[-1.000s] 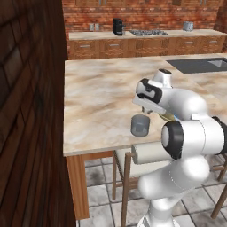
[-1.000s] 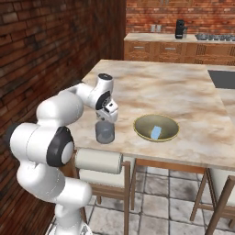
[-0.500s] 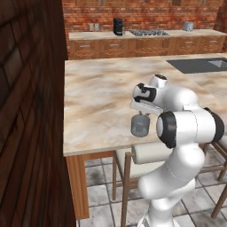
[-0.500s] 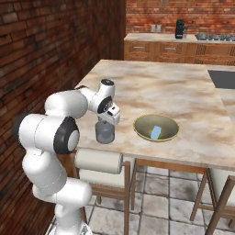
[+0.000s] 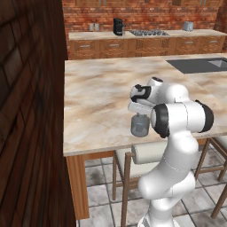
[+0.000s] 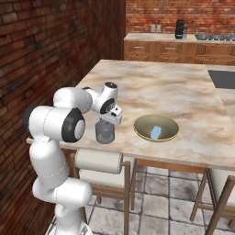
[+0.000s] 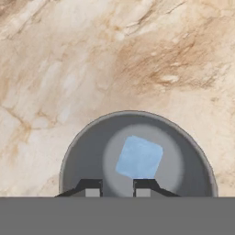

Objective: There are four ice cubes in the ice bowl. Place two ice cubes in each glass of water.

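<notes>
Directly over the glass of water [image 6: 105, 132] at centre-left of the right base frame hangs the claw [image 7: 117, 187], narrowly parted, pinching nothing. Best kept centred above the rim and low before parting, so nothing bounces onto the worktop [image 6: 183, 92]. From the hand: one ice cube [image 7: 139, 157] in the tumbler; from the right base: another [image 6: 155, 132] in the ice bowl [image 6: 142, 131].

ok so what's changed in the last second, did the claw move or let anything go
The arm folded in and the claw came down closer over the glass. In the hand view an ice cube lies inside the glass; whether it was just dropped I cannot tell. The glass and the bowl with its cube stayed put.
</notes>
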You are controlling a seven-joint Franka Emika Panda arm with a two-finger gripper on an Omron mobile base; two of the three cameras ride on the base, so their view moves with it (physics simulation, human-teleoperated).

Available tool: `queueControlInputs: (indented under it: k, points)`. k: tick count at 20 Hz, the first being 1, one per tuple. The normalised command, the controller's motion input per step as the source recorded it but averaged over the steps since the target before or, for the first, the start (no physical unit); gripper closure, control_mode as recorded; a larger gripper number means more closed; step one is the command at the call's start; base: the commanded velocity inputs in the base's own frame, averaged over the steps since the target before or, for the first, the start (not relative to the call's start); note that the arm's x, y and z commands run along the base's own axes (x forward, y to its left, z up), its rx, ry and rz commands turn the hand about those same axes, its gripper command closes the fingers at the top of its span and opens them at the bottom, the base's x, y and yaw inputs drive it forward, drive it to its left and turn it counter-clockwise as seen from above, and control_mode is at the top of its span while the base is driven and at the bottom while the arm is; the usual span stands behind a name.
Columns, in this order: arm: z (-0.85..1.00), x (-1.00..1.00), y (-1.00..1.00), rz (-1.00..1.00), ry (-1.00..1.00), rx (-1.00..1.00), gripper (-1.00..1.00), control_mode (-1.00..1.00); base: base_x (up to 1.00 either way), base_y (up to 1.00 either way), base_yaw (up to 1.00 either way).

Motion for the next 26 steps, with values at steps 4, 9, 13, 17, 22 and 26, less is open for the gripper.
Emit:
queueControlInputs:
  k: [4,9,13,17,22,26]
  points:
    - [-0.24,0.31,0.00,0.11,0.02,0.00,1.00,-1.00,0.00,0.00,0.00]
    - [-0.16,0.17,-0.01,0.11,0.00,0.00,-1.00,-1.00,0.00,0.00,0.00]
    - [-0.16,0.14,-0.03,0.11,0.00,0.00,-1.00,-1.00,0.00,0.00,0.00]
    - [-0.01,0.04,-0.11,0.11,0.00,0.00,-1.00,-1.00,0.00,0.00,0.00]
    - [0.13,-0.14,-0.09,0.11,-0.01,0.01,-1.00,-1.00,0.00,0.00,0.00]
    - [0.05,-0.38,0.00,0.09,0.00,0.00,-1.00,-1.00,0.00,0.00,0.00]
